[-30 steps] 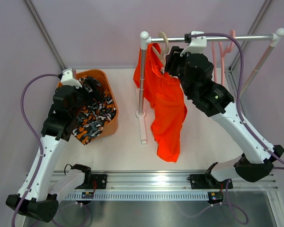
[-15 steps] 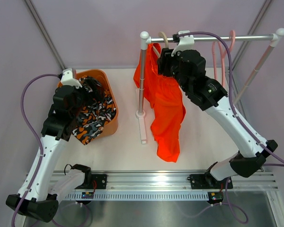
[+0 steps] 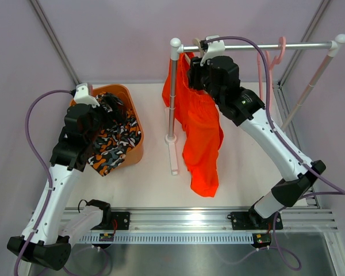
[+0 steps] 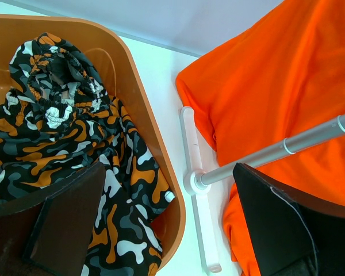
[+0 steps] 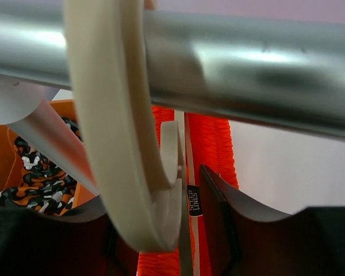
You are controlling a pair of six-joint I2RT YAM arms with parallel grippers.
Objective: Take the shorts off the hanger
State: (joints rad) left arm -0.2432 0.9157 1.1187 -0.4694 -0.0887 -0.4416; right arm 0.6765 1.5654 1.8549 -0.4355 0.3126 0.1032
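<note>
Right fingers (image 5: 259, 236) stand partly closed either side of the cream hanger (image 5: 115, 144) holding orange shorts (image 3: 202, 138); left fingers (image 4: 69, 218) hang released over camouflage shorts (image 4: 57, 126) in a basket (image 4: 3, 63).

An orange bin (image 3: 119, 87) sits on the white table (image 3: 144, 184) left of a metal garment rack (image 3: 172, 103), whose rail carries pink hangers (image 3: 282, 45) near its right end.

Illegible black tag (image 5: 194, 207) beside orange shorts (image 5: 217, 144)
</note>
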